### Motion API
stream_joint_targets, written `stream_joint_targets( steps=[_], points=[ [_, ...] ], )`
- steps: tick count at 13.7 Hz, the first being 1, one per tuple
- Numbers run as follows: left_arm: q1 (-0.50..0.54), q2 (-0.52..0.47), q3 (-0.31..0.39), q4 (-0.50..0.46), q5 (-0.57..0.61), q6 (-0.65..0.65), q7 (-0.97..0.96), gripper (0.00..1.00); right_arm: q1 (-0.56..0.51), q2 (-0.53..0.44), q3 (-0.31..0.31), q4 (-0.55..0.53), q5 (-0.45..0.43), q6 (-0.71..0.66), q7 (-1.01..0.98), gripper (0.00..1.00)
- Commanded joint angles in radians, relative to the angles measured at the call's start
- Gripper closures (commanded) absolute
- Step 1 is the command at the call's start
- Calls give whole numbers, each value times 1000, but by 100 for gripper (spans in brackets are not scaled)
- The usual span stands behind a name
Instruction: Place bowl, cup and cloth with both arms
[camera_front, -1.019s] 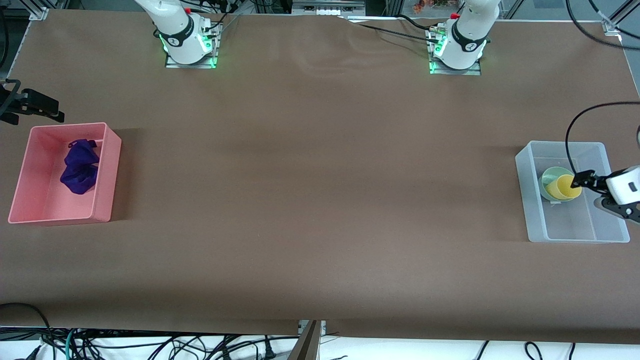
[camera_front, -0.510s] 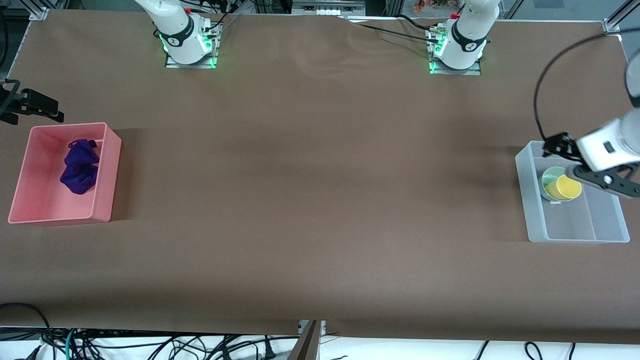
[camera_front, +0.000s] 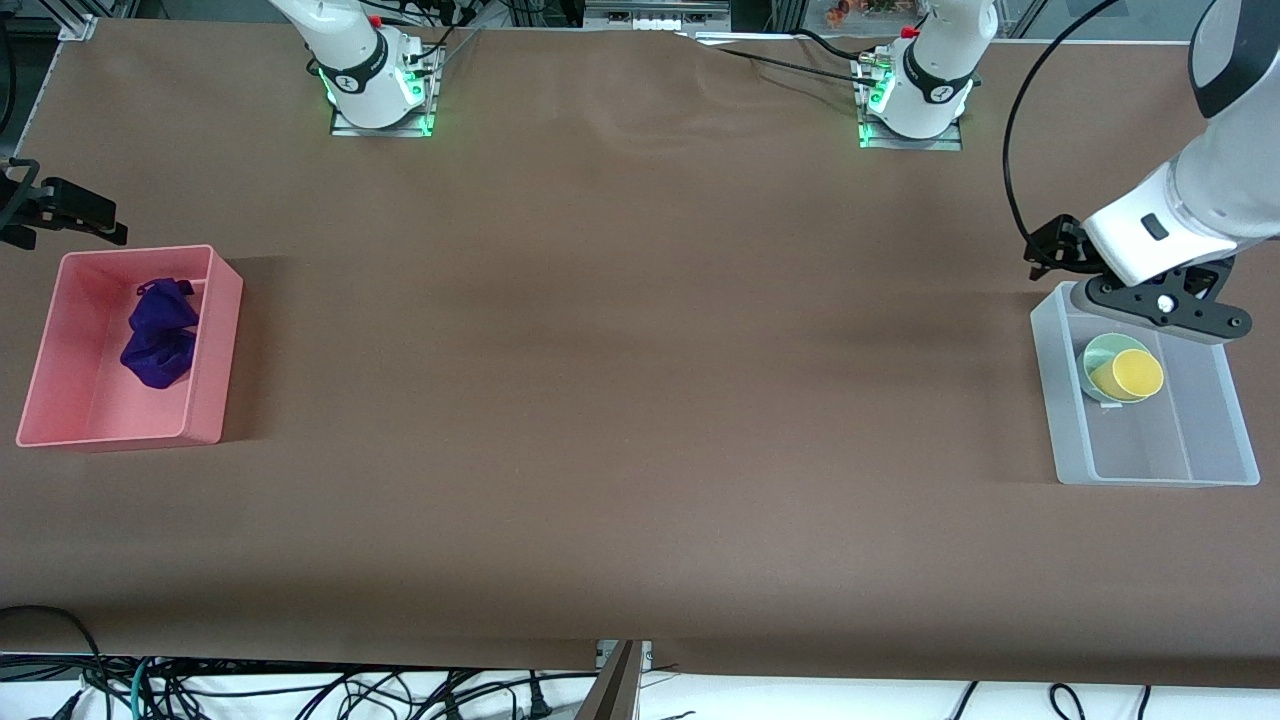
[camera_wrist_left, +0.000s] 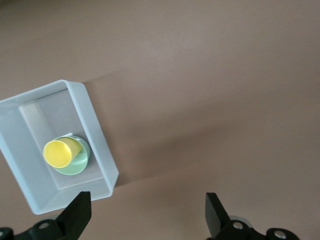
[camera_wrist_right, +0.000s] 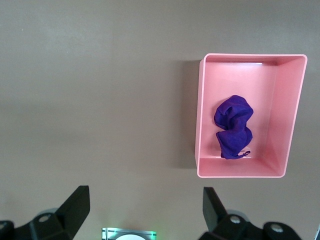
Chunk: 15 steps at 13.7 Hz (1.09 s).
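The yellow cup lies tilted in the mint-green bowl, inside a clear bin at the left arm's end of the table. My left gripper hangs open and empty in the air over the bin's corner toward the arm bases. Its wrist view shows the left gripper, with bare table between the fingers, and the cup, bowl and bin. The purple cloth lies bunched in a pink bin. My right gripper waits open high over the table, with the cloth off to one side.
My black right gripper hangs at the table edge by the pink bin. The right arm's base and the left arm's base stand along the edge farthest from the front camera. Brown table stretches between the two bins.
My left gripper has risen out of the clear bin, away from the cup, and swung toward the arm bases. Cup, bowl, cloth and right arm have not moved.
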Motion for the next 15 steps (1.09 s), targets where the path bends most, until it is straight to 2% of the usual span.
stream_joint_targets(
  steps=[1,2,3,5,6,11,15],
  points=[
    [-156,-70,236,-53,-116,35,-49,0,0,12,0,29,-11,-11,-2,0],
    [-228,-93,308,-93,-118,60,-95,0,0,12,0,29,-11,-11,-2,0],
    [-273,-127,349,-157,-118,99,-150,0,0,12,0,29,-11,-11,-2,0],
    [-293,-225,360,-344,-118,248,-187,0,0,12,0,29,-10,-11,-2,0],
    [-293,-245,360,-379,-120,288,-178,0,0,12,0,29,-10,-11,-2,0],
    [-281,-218,358,-336,-138,208,-175,0,-2,12,-2,29,-11,-11,-2,0],
    [-269,-209,358,-328,-173,190,-173,0,0,15,-2,29,-11,-11,-2,0]
  ],
)
